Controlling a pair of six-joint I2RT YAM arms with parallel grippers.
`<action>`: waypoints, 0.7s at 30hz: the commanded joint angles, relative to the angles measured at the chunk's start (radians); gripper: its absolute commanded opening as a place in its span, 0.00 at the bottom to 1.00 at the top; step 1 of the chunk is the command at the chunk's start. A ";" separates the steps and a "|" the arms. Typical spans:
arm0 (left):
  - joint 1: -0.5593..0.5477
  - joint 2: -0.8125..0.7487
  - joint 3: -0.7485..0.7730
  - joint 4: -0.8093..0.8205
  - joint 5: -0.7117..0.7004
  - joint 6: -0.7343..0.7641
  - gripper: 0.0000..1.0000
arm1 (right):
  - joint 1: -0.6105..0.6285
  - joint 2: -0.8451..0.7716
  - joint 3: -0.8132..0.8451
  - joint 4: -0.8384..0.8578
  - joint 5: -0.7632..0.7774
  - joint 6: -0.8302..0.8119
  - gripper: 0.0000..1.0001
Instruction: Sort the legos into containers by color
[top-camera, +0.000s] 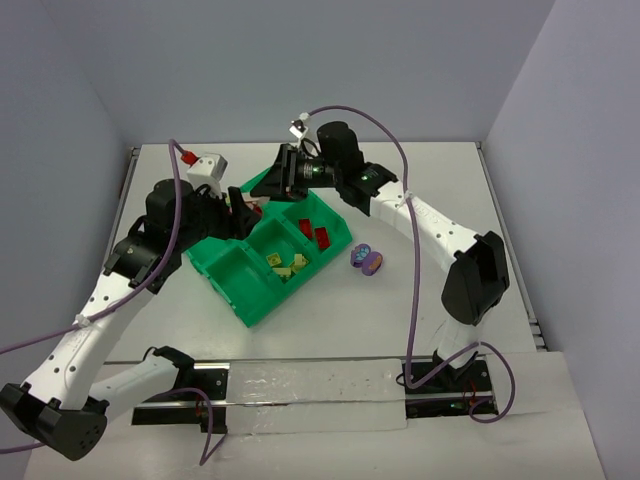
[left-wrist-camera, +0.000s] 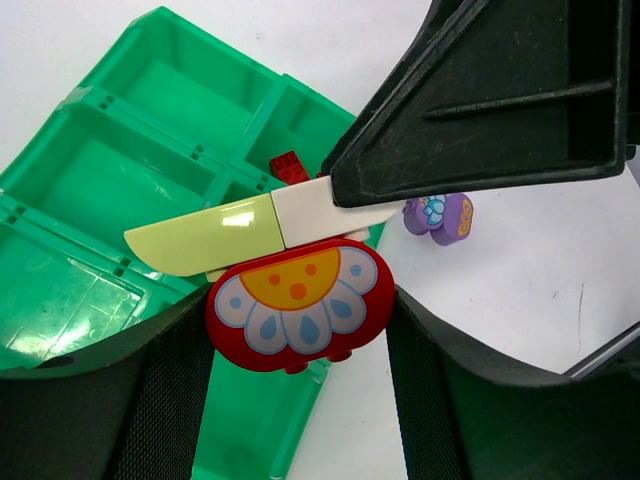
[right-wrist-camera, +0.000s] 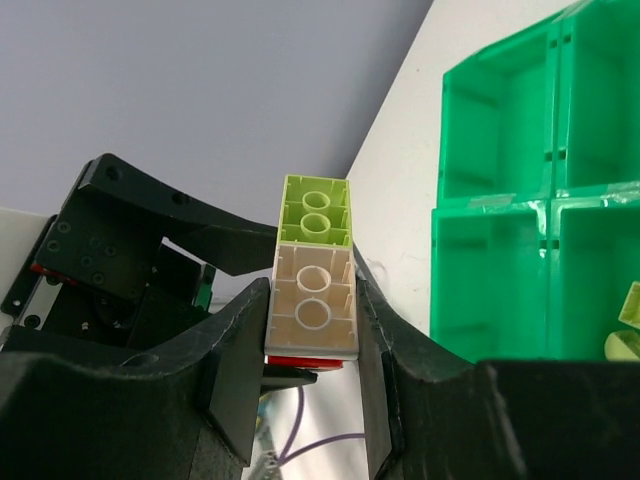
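Note:
A small stack of legos hangs between both grippers above the green tray's (top-camera: 236, 292) back left corner. My left gripper (left-wrist-camera: 298, 322) is shut on the red lego (left-wrist-camera: 298, 305), which has a flower print. A white lego (right-wrist-camera: 312, 305) sits on it, and my right gripper (right-wrist-camera: 312, 322) is shut on that white one. A yellow-green lego (right-wrist-camera: 318, 210) sticks out beside the white one. In the top view the left gripper (top-camera: 243, 208) and right gripper (top-camera: 283, 178) meet tip to tip. Red legos (top-camera: 318, 235) and yellow-green legos (top-camera: 286, 265) lie in separate containers. A purple lego (top-camera: 366, 259) lies on the table right of the tray.
The tray (left-wrist-camera: 130, 170) has several compartments with nothing in them on its left side. A purple cable (top-camera: 400, 160) arches over the right arm. A silver rail (top-camera: 300, 385) runs along the table's near edge. Grey walls close in the back and sides.

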 joint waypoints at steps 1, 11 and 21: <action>0.008 -0.030 -0.022 0.017 -0.031 0.018 0.00 | -0.072 -0.087 -0.081 0.141 0.015 0.069 0.00; 0.012 -0.017 -0.024 0.011 -0.042 0.014 0.00 | -0.129 -0.099 -0.129 0.150 0.017 0.074 0.00; 0.019 0.019 -0.026 0.014 -0.079 -0.018 0.00 | -0.120 0.046 0.073 -0.126 0.332 -0.144 0.00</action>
